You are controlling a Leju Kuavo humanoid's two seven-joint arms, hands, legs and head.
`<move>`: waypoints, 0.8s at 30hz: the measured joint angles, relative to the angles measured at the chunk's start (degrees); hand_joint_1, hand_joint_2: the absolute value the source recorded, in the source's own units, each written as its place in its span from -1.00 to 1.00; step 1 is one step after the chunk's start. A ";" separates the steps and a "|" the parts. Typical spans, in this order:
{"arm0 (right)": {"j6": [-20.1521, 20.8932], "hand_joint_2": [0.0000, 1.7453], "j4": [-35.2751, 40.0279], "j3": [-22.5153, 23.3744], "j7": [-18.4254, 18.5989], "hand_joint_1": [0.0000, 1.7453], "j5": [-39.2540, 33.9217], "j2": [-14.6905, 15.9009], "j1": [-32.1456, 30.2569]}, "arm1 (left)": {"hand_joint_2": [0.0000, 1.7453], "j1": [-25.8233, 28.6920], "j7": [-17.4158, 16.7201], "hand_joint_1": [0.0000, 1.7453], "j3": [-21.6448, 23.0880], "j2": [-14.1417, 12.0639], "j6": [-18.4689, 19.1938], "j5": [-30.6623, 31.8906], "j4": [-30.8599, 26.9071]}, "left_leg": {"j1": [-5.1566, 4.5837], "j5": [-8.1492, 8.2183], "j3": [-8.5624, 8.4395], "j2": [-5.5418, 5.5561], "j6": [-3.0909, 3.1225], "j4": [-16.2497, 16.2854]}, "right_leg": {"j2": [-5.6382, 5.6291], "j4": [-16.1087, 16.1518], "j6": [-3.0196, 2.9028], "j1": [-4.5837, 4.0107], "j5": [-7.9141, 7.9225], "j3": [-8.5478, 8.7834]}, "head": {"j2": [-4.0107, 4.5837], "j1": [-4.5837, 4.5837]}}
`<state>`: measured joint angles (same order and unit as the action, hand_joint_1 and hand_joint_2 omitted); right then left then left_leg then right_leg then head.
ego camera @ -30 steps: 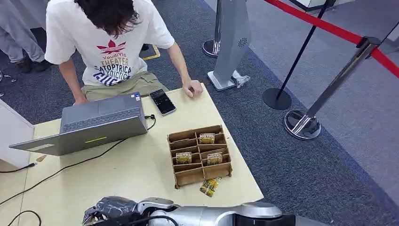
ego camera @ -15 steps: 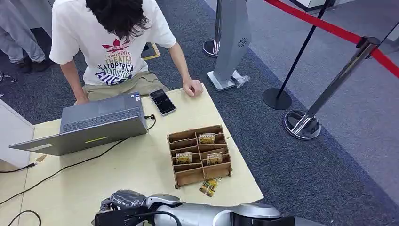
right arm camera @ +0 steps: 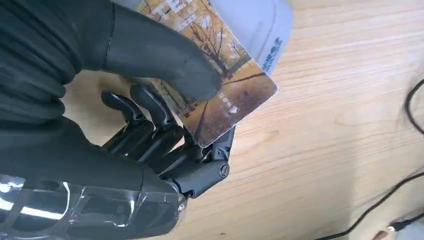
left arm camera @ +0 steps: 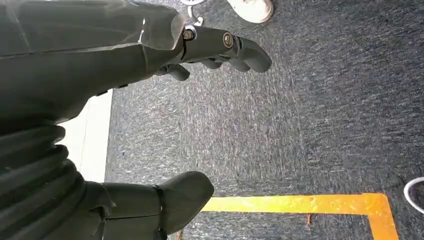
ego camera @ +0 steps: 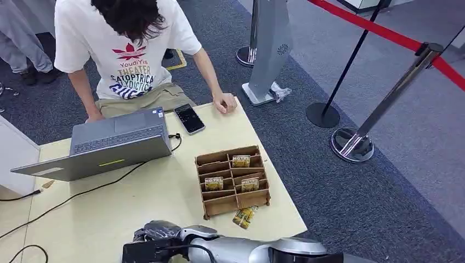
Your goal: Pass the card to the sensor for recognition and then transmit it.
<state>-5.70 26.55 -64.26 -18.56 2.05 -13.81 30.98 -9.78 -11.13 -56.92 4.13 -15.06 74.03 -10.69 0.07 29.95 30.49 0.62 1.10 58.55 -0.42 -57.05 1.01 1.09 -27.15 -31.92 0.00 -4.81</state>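
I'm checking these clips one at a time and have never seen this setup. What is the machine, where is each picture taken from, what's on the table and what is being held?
It is a humanoid robot with two silver arms ending in many-fingered hands. The wide picture is from its head, looking down at a pale wooden table. On it stand an open laptop, a phone and a wooden divider box with cards in some compartments; one more card lies beside the box near the table edge. A person leans on the far side.

The other two pictures come from cameras at the wrists. The right hand holds a card printed with autumn trees, thumb on top and fingers underneath, above the table. The left hand holds nothing and hangs over grey carpet.
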 joint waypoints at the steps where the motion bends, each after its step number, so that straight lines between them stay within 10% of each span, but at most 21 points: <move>1: -0.02 1.00 -0.39 0.24 0.00 1.00 0.00 0.00 -0.04 | 1.00 0.00 0.00 -1.00 0.07 0.00 0.00 0.00 0.00 | 0.00 0.00 0.00 0.00 0.00 0.00 | -0.01 0.00 0.00 0.00 0.00 0.00 | 0.00 0.00; 24: -0.11 1.00 1.73 4.94 -4.68 1.00 -3.54 0.26 -0.28 | 1.00 0.65 1.27 -1.00 1.03 -0.09 -0.83 -2.93 0.00 | 0.00 0.00 0.00 -0.03 0.00 0.00 | -0.05 -0.01 0.00 0.00 0.00 0.00 | 0.00 0.00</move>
<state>-5.81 28.29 -59.32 -23.23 -1.49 -13.55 30.70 -9.13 -9.86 -55.89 4.04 -15.89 71.10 -10.69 0.08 29.95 30.48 0.60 1.10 58.55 -0.47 -57.06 1.01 1.09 -27.15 -31.91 0.00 -4.81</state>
